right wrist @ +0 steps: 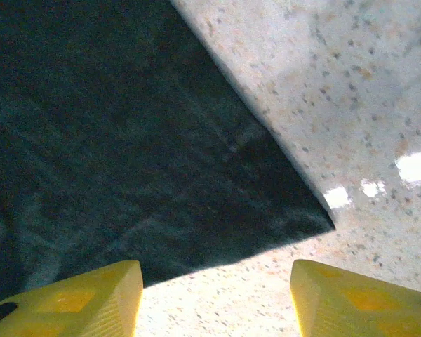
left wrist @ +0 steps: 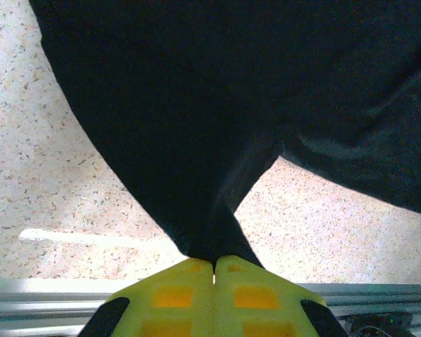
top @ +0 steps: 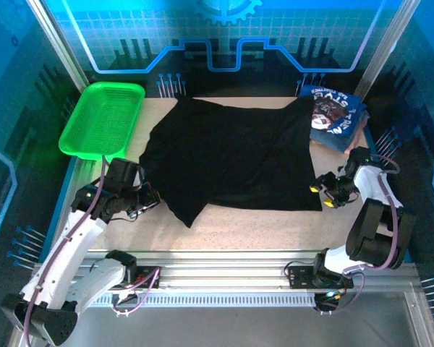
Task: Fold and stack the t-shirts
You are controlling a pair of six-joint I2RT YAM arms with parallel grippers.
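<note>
Two grippers and three lots on one speckled tabletop (top: 260, 228).

Item 1: black t-shirt (top: 231, 155), large and plain. It lies spread over the middle of the tabletop, from near the left edge to near the right edge. The fabric is rumpled along the left side, and the near left part hangs down to a point. Its far right part reaches the stack listed next.

Item 2: folded blue t-shirts (top: 335, 116), stacked at the far right corner. The top one shows white lettering and a dark picture print.

Item 3: green basket (top: 105, 116), plastic mesh, at the far left corner, apart from the black t-shirt.

Left gripper (top: 150, 196): at the left edge of the black t-shirt (left wrist: 196, 105). In the left wrist view its yellow fingers (left wrist: 175, 298) are pressed together, with a gathered tip of the black fabric pinched between them.

Right gripper (top: 320, 195): at the shirt's near right corner. In the right wrist view its yellow fingers (right wrist: 77, 302) stand wide apart, with the flat corner of the black t-shirt (right wrist: 112, 140) lying between and ahead of them.
</note>
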